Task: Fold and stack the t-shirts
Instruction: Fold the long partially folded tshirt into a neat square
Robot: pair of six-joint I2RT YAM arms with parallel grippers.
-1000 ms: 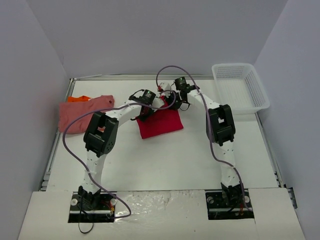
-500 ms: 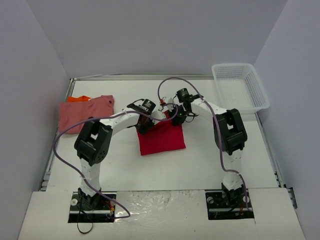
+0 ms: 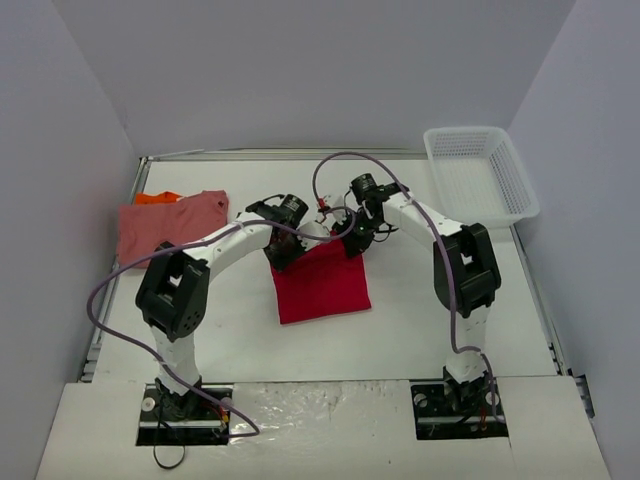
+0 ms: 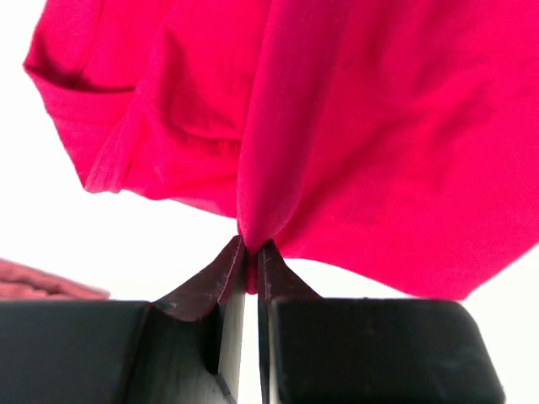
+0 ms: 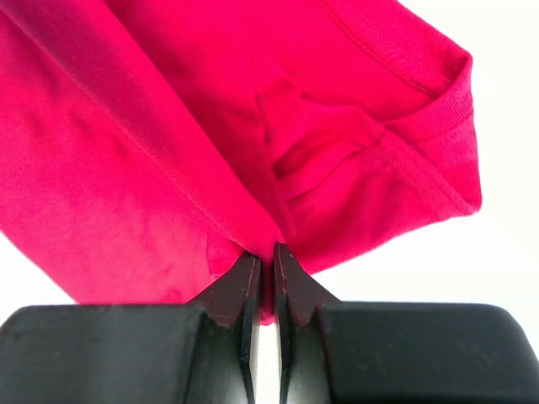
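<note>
The bright red t-shirt (image 3: 322,283) hangs as a folded panel at the table's middle, its lower edge toward the front. My left gripper (image 3: 283,247) is shut on its far left corner; the left wrist view shows cloth (image 4: 337,126) pinched between the fingertips (image 4: 250,252). My right gripper (image 3: 352,243) is shut on its far right corner; the right wrist view shows cloth (image 5: 168,151) pinched between the fingertips (image 5: 265,261). The salmon pink t-shirt (image 3: 165,228) lies at the left, over the orange t-shirt (image 3: 157,198), of which only a far edge shows.
A white mesh basket (image 3: 479,186) stands at the far right corner. Purple cables loop over both arms. The table (image 3: 400,330) is white with walls on three sides.
Both grippers have drawn the red shirt toward the front of the table, and it now reaches lower and hangs longer. The pink and orange shirts have not moved.
</note>
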